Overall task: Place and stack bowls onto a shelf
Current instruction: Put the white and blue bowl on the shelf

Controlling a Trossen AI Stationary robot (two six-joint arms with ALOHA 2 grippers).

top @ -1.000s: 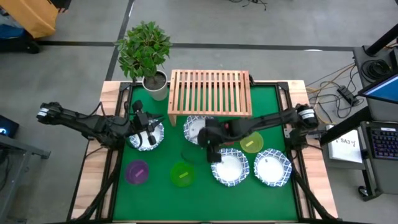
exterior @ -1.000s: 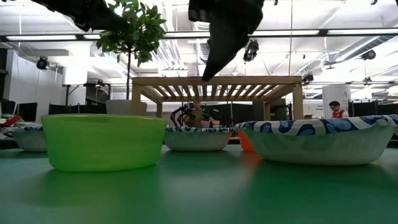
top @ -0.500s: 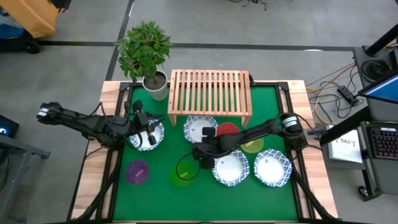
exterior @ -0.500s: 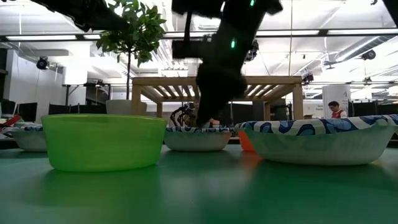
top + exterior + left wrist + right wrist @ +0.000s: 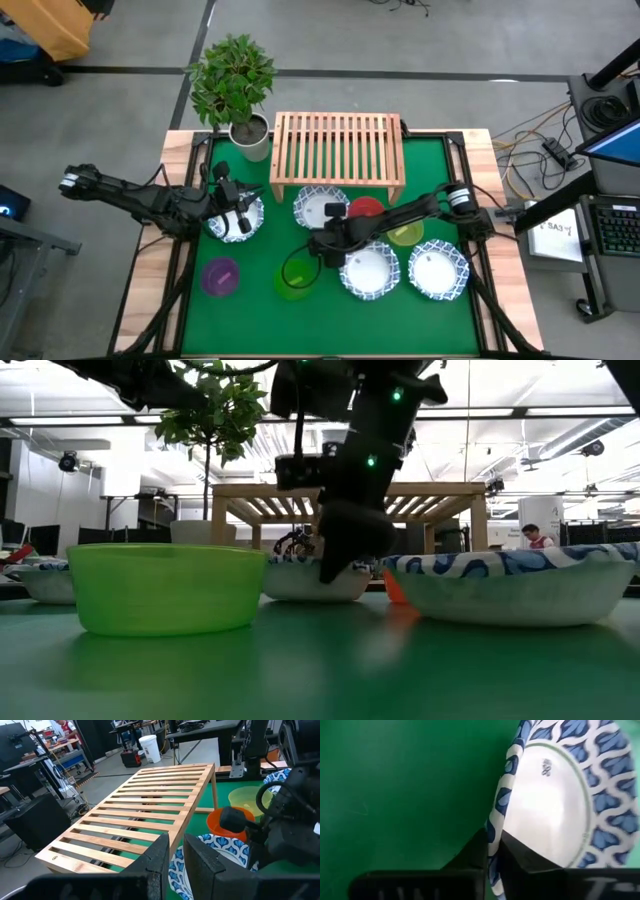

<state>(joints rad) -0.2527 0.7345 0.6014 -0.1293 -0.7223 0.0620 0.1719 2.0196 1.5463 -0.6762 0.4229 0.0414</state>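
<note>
My right gripper [image 5: 328, 252] is shut on the near rim of a white, blue-rimmed bowl [image 5: 372, 272] that stands in front of the shelf. A second such bowl [image 5: 437, 270] stands to its right, a third [image 5: 322, 207] further right, and a fourth [image 5: 235, 220] at the left. Above that fourth bowl hovers my left gripper [image 5: 173, 857], its fingers a narrow gap apart and touching nothing. The green [image 5: 293, 280], purple [image 5: 220, 277], red [image 5: 366, 209] and yellow-green [image 5: 405, 233] bowls rest on the green mat. My right gripper pinches the bowl's rim on its near side [image 5: 492, 836], one finger [image 5: 522, 857] inside the bowl and the other outside. The fingers come down from above, slanting in from the right. The bowl stands on the table.
A potted plant [image 5: 235, 85] stands at the far left corner beside the shelf. The green bowl lies just left of my right gripper. Bare mat shows along the near edge [image 5: 330, 330]. People and desks show in the room beyond.
My right gripper has come down from above the table and moved a little toward the left edge, to the near rim of the white bowl in front of the shelf, and has shut on that rim. The bowls stand where they were.
</note>
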